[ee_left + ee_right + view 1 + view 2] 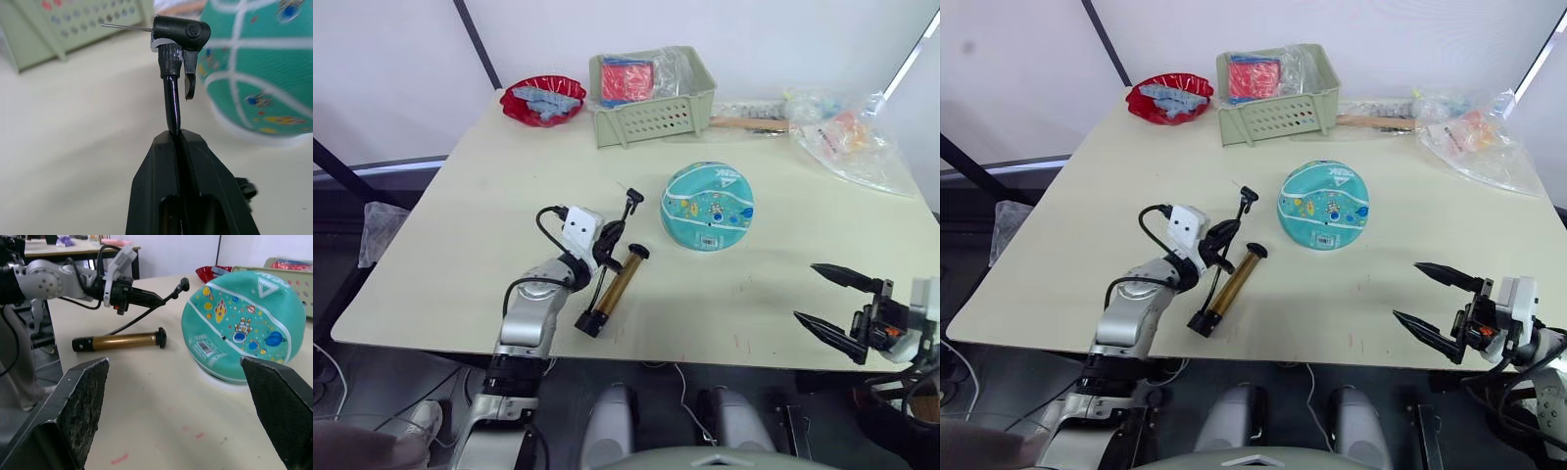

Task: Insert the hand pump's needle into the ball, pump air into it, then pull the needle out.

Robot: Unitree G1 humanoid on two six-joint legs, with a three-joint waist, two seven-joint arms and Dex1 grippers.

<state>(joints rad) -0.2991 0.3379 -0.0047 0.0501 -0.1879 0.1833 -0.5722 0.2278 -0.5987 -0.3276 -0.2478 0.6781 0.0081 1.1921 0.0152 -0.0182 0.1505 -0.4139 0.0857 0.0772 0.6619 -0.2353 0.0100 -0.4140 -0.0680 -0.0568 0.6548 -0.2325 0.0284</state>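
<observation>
Black hose (172,105) pinched in my left gripper (180,139), needle (126,27) not in ball (707,206) yet; right gripper (829,299) wide open, pumping all ahead

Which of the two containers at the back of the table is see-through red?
The shallow red bowl at the back left corner, holding blue pieces. The other, the pale green basket beside it, is opaque with perforated walls.

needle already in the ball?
No: the left gripper pinches the hose and holds the needle in the air, clear of the ball.
</observation>
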